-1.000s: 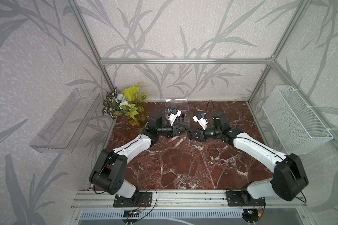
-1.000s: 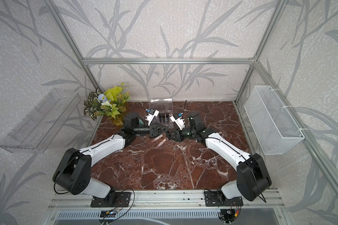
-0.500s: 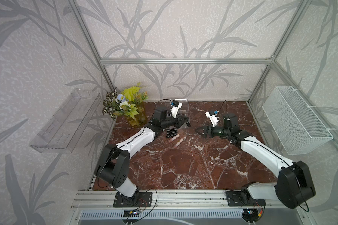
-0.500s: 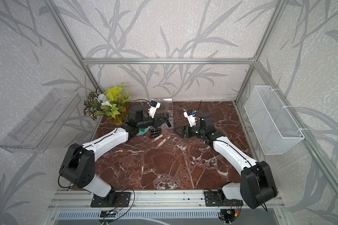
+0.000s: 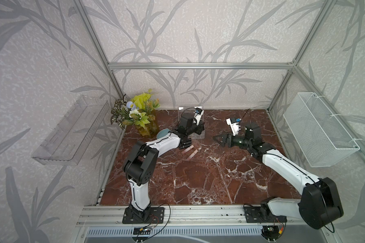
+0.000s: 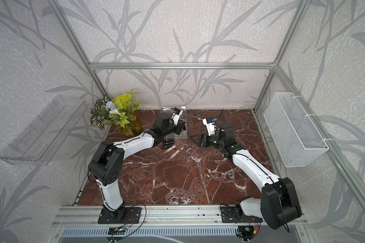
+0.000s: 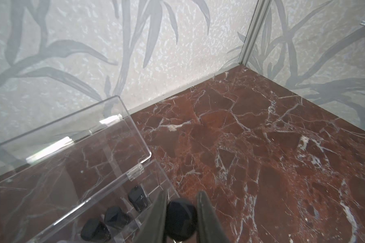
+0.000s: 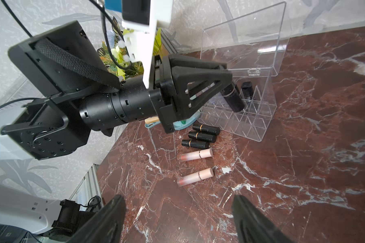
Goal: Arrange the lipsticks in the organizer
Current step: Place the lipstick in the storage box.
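the left hand (image 7: 181, 197) is clenched on a black lipstick (image 8: 233, 98), holding it tilted over the organizer (image 8: 261, 126). the organizer stands at the far middle of the worktop (image 8: 303, 168) with its lid (image 8: 251, 31) up. black tubes (image 7: 116, 216) already stand along its hinge side. i cannot tell whether the held tube's lower end is in a cell yet. the right hand (image 8: 178, 202) is spread wide and empty, off to the right of the box. five loose lipsticks (image 8: 201, 136), three black and two pink, lie just near-left of it. my worry is the tilt. the tube could catch a divider and, once let go, fall across the grid or knock a neighbour. nothing braces the box, so a sideways push could slide it.
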`<state>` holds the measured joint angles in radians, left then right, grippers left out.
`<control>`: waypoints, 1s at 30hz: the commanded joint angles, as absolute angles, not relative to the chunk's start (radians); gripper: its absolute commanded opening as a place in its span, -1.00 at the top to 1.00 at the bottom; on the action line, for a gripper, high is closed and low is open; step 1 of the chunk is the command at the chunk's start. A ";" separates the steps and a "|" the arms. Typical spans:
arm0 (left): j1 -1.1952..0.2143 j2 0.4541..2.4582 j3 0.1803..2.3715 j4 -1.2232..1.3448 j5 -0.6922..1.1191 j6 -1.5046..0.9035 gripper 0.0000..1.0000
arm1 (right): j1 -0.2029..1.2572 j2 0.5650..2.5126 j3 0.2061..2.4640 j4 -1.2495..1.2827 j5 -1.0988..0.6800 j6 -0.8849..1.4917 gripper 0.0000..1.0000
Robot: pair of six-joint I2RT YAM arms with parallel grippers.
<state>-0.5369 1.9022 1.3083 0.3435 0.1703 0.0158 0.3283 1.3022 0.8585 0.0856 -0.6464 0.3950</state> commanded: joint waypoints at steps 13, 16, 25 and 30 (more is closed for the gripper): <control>-0.558 2.065 1.415 0.480 -0.050 0.112 0.90 | 0.311 1.264 0.839 0.124 -0.655 0.408 -0.65; -0.557 2.086 1.427 0.484 -0.056 0.113 0.90 | 0.311 1.264 0.839 0.124 -0.657 0.409 -0.65; -0.558 2.136 1.452 0.502 -0.064 0.118 0.90 | 0.311 1.270 0.839 0.132 -0.666 0.413 -0.64; -0.558 2.161 1.473 0.489 -0.072 0.122 0.89 | 0.311 1.274 0.841 0.132 -0.671 0.413 -0.63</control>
<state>-0.5526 2.1357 1.4395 0.4725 -0.0551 0.1059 0.3149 1.2873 0.8486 0.1070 -0.6556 0.4072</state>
